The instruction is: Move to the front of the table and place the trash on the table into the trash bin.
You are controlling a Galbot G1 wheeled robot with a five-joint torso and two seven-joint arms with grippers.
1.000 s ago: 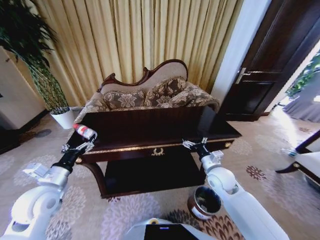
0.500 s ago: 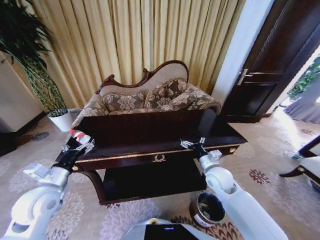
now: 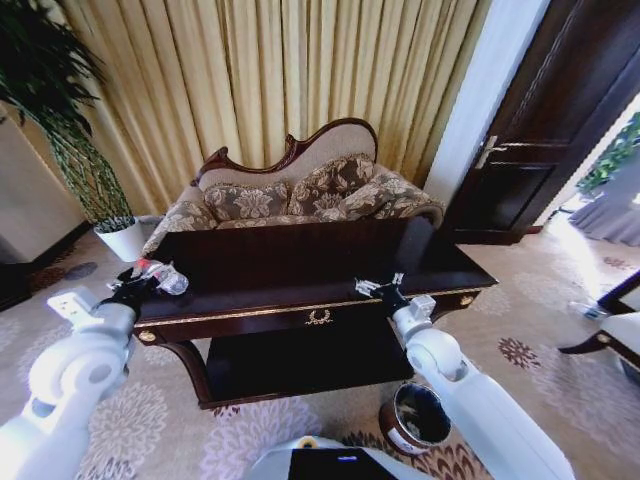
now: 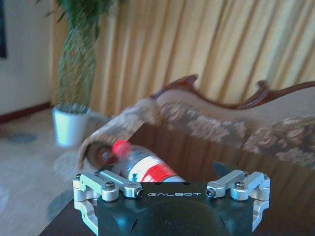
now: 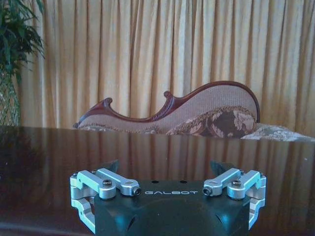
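Fingers of the left gripper [image 3: 130,284] stand spread wide, with nothing held between them, and the bottle [image 3: 158,276] lies just ahead of them on its side at the left end of the table [image 3: 300,262]. In the left wrist view the bottle [image 4: 141,166] sits directly beyond the open jaws, its red cap pointing away and off to one side, so its long axis runs slantwise to the line of reach rather than squarely across the gap. Whether the fingertips touch it yet cannot be told. The coming close seems to turn on this slant: the fingers would need to straddle the labelled body, not the cap end.

The right gripper [image 3: 378,290], also spread wide and empty, hovers over the front edge of the table near its middle, well apart from the bottle; the left arm is plainly the nearer one. The trash bin [image 3: 414,418] stands on the carpet below, by the right arm, far from the bottle
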